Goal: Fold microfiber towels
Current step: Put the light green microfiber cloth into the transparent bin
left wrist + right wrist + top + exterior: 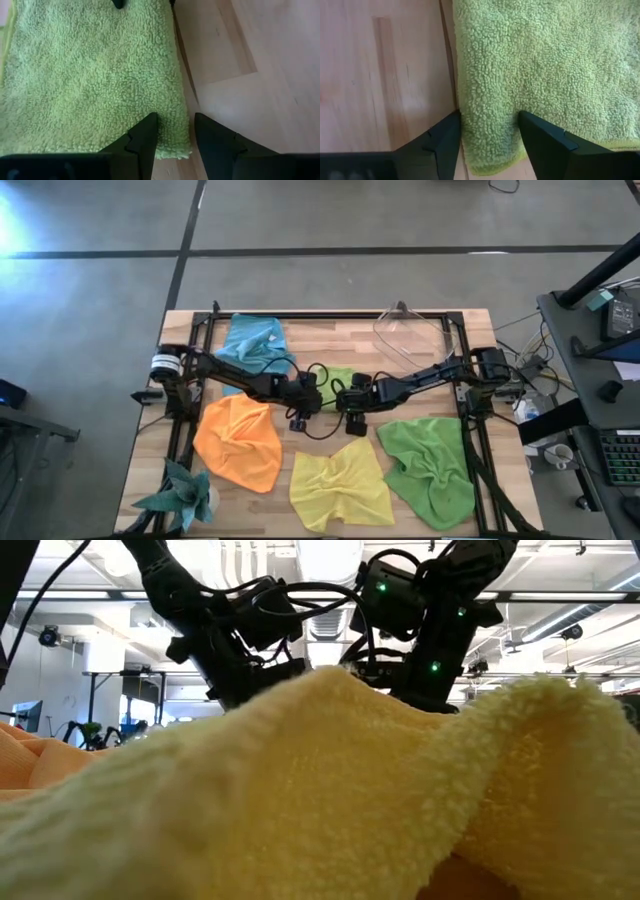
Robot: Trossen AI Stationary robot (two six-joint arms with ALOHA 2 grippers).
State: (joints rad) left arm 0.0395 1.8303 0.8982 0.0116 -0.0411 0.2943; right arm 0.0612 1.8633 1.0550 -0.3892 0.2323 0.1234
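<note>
Seen from above, two dark arms meet over the middle of a wooden worktop [420, 320], the left tool [303, 416] and the right tool [352, 420] lowered side by side onto a lime green towel [340, 377] that the arms largely hide in this view. Four more towels ring them: a blue towel [252, 340] at the back left, an orange towel [238, 440] at the front left, a yellow towel [340, 485] at the front centre and a darker green towel [430, 462] at the front right, all lying crumpled. A teal spiky ornament [182, 492] sits at the front left corner, and a clear plastic container [408, 335] stands at the back right.

Only the wrist cameras show the grip itself. The left wrist view has the lime green towel [90, 75] lying flat, with the left tool [175, 131] straddling its edge near a corner, one finger on the cloth and the other on bare wood, the fingers apart. The right wrist view mirrors this: the right tool [489, 131] stands with fingers spread over the opposite edge of the lime green towel [545, 65], pile bunched between them.

At worktop height, the yellow towel [330, 790] fills the frame, with both arms rising behind it.
</note>
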